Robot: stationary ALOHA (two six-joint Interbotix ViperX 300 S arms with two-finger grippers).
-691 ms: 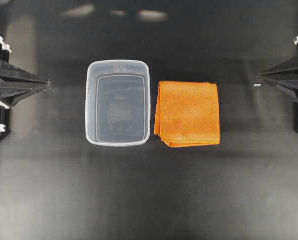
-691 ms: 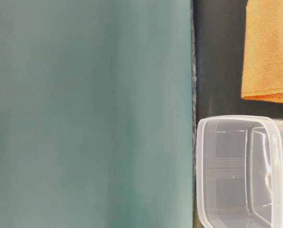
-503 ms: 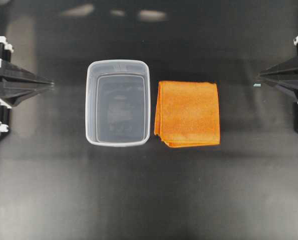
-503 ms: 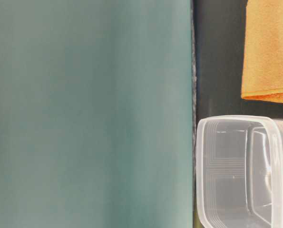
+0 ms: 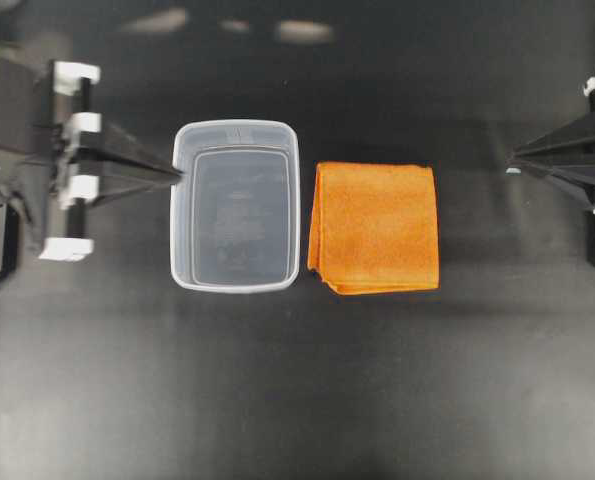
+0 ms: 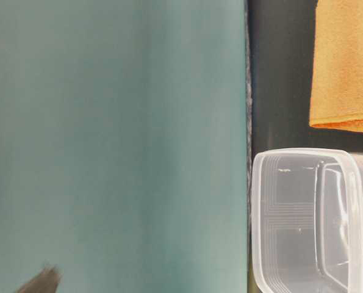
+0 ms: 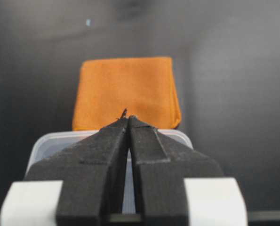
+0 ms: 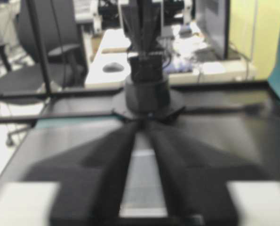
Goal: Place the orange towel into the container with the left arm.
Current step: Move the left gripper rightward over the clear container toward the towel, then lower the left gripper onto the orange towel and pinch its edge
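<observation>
The left tool [image 5: 177, 174] has its two black fingers pressed together to a point, with nothing between them; in the left wrist view the left tool [image 7: 128, 117] shows the same narrow, pinched state. In the overhead view its tip reaches the left rim of the container [image 5: 182, 215], about at the upper part of that side, but I cannot tell if it touches the rim or hangs above it. The white clips and the black body of the left arm [image 5: 37, 160] stretch back to the left edge of the view. The container is a clear plastic tub and stands upright on the black tabletop [image 5: 297, 380], with nothing inside it. Just beside it, on its right side in the overhead view, lies the orange towel [image 5: 375, 226], folded to a square and flat on the tabletop, with a thin dark gap between the two. In the left wrist view the orange towel [image 7: 125, 92] is seen beyond the far rim of the container [image 7: 50, 141]. In the table-level view the corner of the container [image 6: 303, 220] and one edge of the orange towel [image 6: 346, 67] appear beside a green wall [image 6: 114, 140]. The right tool [image 5: 512, 160] rests far at the right edge, well apart from the towel, and its fingers stand slightly apart; the right wrist view is blurred.
</observation>
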